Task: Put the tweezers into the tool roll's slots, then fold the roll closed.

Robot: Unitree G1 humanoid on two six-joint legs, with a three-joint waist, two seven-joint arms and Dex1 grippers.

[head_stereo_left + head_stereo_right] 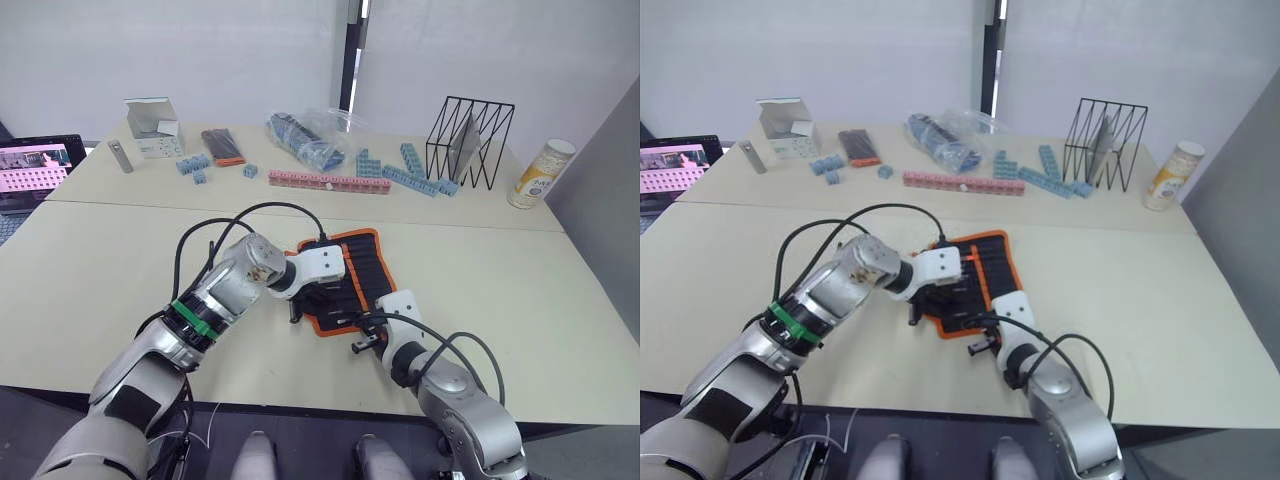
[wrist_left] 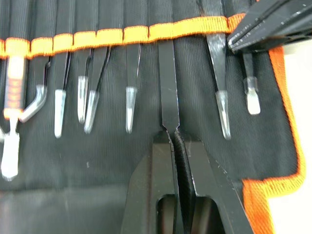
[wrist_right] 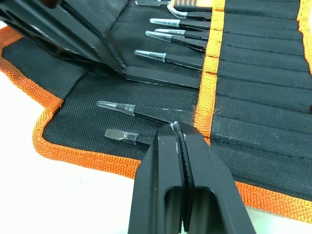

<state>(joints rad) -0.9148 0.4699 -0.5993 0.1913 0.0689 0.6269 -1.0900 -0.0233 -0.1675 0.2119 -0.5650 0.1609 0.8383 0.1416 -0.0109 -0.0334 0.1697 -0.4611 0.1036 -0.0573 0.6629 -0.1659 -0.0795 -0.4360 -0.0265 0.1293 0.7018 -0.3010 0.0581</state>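
Observation:
The tool roll (image 1: 366, 262) lies open on the near table, black with orange edging and an orange centre strip (image 2: 146, 32). Several tweezers (image 2: 129, 105) with clear tip caps sit in its slots (image 3: 253, 73). My left gripper (image 2: 171, 132) is over the roll's near left part, shut on a flat black tweezers (image 2: 168, 83) whose other end runs under the orange strip. My right gripper (image 3: 176, 127) is at the roll's near right corner, shut, its tips resting on a pointed tweezers (image 3: 131, 110) beside the strip. A flat-tipped tweezers (image 3: 122, 135) lies closest to the orange edging.
On the far table stand a black wire rack (image 1: 468, 140), a yellow can (image 1: 540, 172), a pink block strip (image 1: 328, 181), blue blocks (image 1: 410, 170), a plastic bag (image 1: 310, 135), a white box (image 1: 152, 125) and a small black pack (image 1: 222, 146). A laptop (image 1: 35, 165) is at far left.

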